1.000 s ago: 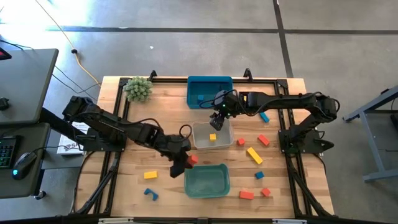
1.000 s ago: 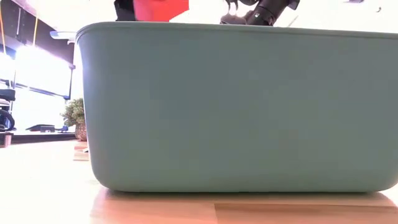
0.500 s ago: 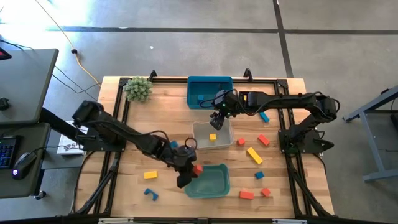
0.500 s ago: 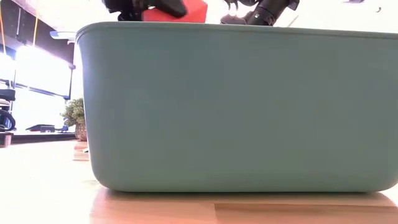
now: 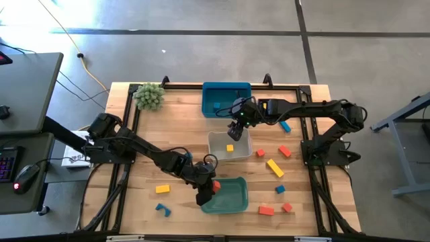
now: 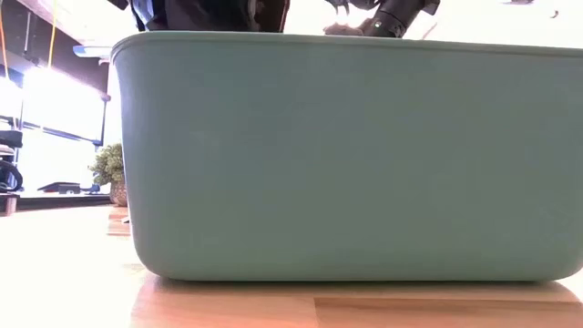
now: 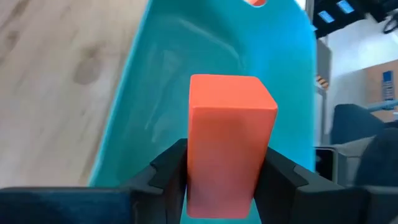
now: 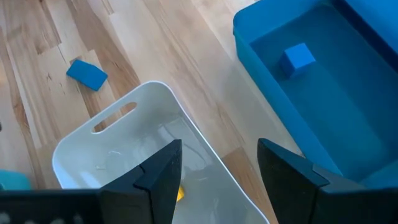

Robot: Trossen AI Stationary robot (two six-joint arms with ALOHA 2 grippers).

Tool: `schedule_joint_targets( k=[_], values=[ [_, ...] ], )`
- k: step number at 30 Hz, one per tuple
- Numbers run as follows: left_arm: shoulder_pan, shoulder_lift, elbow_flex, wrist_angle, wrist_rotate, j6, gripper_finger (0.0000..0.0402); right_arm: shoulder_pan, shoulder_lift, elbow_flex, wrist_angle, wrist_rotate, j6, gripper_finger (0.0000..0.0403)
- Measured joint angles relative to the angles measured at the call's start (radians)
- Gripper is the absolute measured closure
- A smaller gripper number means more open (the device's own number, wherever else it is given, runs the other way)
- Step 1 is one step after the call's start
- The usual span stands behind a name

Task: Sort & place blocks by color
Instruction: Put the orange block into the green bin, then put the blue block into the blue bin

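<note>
I am holding my left gripper [image 5: 207,190] over the left rim of the near teal plastic bin [image 5: 232,199], having carried it there from the bare wood. Its fingers are clasping the red rectangular block [image 7: 229,144], though loosening; release into the bin looks imminent. My right gripper [image 5: 235,121] is waiting open above the white bin [image 5: 243,144].

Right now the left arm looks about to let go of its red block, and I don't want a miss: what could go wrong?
1. The left gripper holds the red block over the teal bin's left edge, not its middle; released here, it might clip the rim and fall onto the table.
2. The block stands tall between the jaws, so it may tumble when dropped.
3. The right gripper hangs open over the white bin, well clear of the left arm.
</note>
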Motion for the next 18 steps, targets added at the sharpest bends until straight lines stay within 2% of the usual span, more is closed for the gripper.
schedule_joint_targets(
  k=[12, 18],
  values=[
    [0.054, 0.005, 0.000, 0.008, 0.108, -0.007, 0.0203, 0.000, -0.001, 0.000, -0.084, -0.009, 0.000, 0.0205],
    [0.081, 0.005, 0.035, 0.011, 0.110, 0.081, 0.0200, -0.001, -0.033, 0.000, -0.109, -0.008, 0.002, 0.0205]
  ],
)
